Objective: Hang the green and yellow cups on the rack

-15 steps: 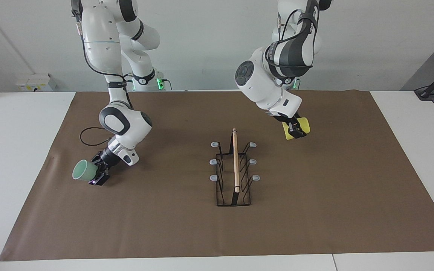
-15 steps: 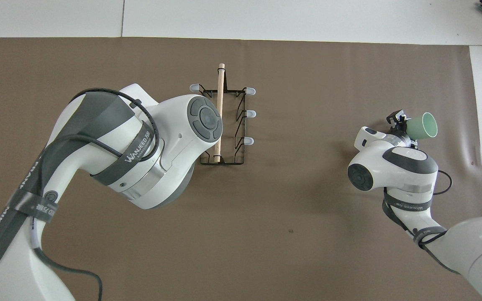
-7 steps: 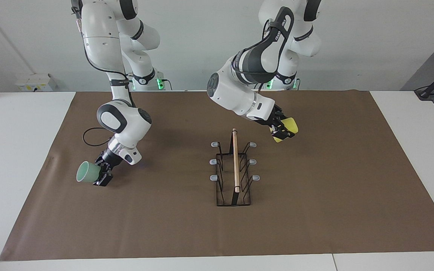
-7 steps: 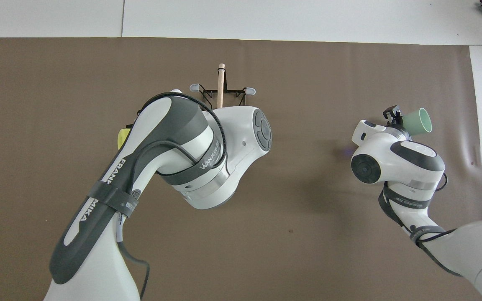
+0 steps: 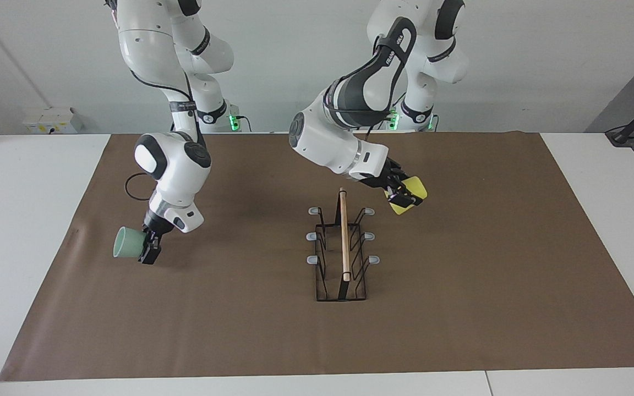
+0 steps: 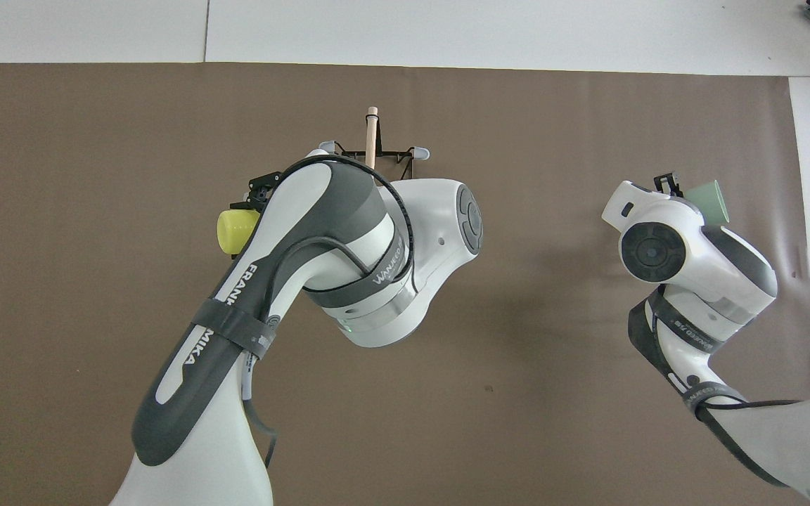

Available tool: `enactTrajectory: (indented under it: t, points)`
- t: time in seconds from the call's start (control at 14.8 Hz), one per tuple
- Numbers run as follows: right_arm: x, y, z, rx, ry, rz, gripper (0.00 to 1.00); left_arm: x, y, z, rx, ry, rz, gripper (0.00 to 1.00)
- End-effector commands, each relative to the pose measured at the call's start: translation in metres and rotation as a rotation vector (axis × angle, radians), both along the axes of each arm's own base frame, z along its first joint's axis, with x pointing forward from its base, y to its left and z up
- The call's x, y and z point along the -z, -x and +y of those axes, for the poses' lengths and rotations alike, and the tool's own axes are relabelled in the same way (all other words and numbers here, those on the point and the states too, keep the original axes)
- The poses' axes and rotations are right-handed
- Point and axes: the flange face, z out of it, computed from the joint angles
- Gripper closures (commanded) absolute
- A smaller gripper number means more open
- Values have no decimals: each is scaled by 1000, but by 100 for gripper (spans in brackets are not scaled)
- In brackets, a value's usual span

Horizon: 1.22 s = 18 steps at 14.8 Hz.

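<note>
From across the table, the left gripper (image 5: 402, 193) clasped the yellow cup (image 5: 409, 194) beside the rack (image 5: 342, 250), ready for a prong; from overhead, the right gripper (image 6: 673, 186) gripped the green cup (image 6: 709, 198) well apart, awaiting carriage rackward.

Left hand (image 5: 403, 196) gripping yellow cup (image 5: 408, 194) beside rack (image 5: 342, 248) — right hand (image 5: 148, 248) gripping green cup (image 5: 127, 242)

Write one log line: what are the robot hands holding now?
left gripper: holds yellow cup beside rack | right gripper: holds green cup | rack prongs: bare
</note>
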Motion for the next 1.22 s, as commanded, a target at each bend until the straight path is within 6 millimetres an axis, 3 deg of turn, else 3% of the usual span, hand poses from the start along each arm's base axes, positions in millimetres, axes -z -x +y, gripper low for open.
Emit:
enactTrajectory:
  t: [0.0,0.14,0.34,0.47,0.54,0.74,1.15]
  points:
    - [-10,1,-8,31,-75,29,100,2,7,-17,31,-30,-29,100]
    - [-20,-3,-26,89,-136,29,100,13,11,-20,56,-44,-23,100]
    - [-33,-11,-42,114,-255,72,100,15,11,-23,73,-51,-28,100]
    - [-41,-15,-62,150,-308,88,100,18,16,-30,91,-65,-31,100]
    - [-43,-16,-64,162,-330,102,100,29,15,-31,87,-82,-22,100]
    - [-46,-13,-74,251,-469,160,100,33,12,-31,79,-91,-21,100]
    - [-51,-8,-68,368,-738,224,100,43,14,-46,72,-119,-17,100]
